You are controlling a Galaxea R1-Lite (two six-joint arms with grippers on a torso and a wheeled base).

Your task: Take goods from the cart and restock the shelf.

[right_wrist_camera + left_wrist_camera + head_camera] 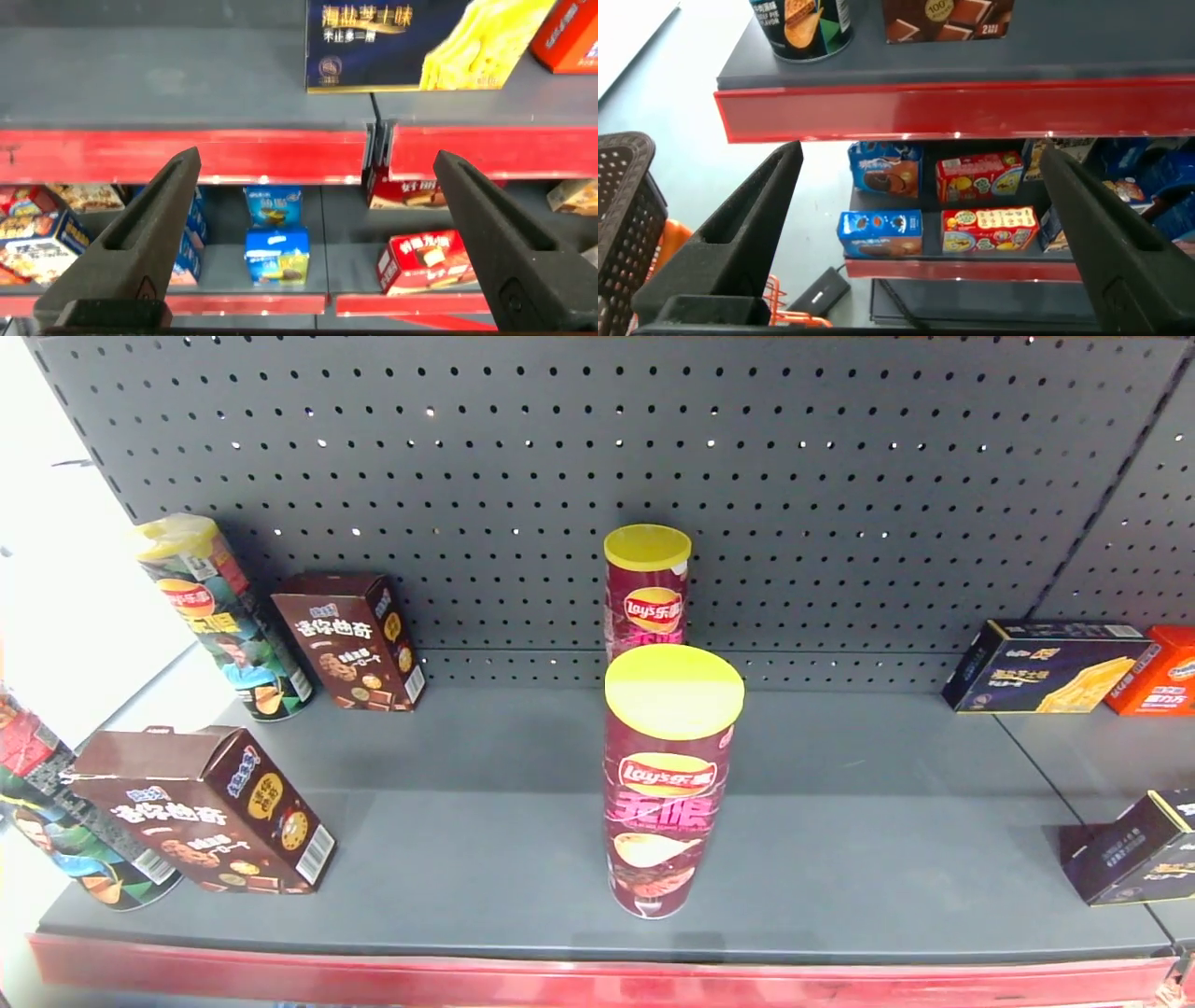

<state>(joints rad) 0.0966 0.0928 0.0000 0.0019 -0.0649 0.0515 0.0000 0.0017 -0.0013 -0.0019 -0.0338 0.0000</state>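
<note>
Shelf deck (pixel 448 803), centre: smooth, matt grey metal. Perforated back panel (pixel 794 476), upper frame: the same matt grey finish. Edge strip (pixel 560 980), bottom: glossy red. Front chip can (pixel 658 821), centre: glossy printed wrap under a smooth yellow plastic lid (pixel 674 691). Brown box (pixel 205 812), lower left: lightly glossy printed cardboard.

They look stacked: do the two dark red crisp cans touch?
Apart. In the head view the rear can stands at the pegboard, the front can near the front edge of the shelf.
</note>
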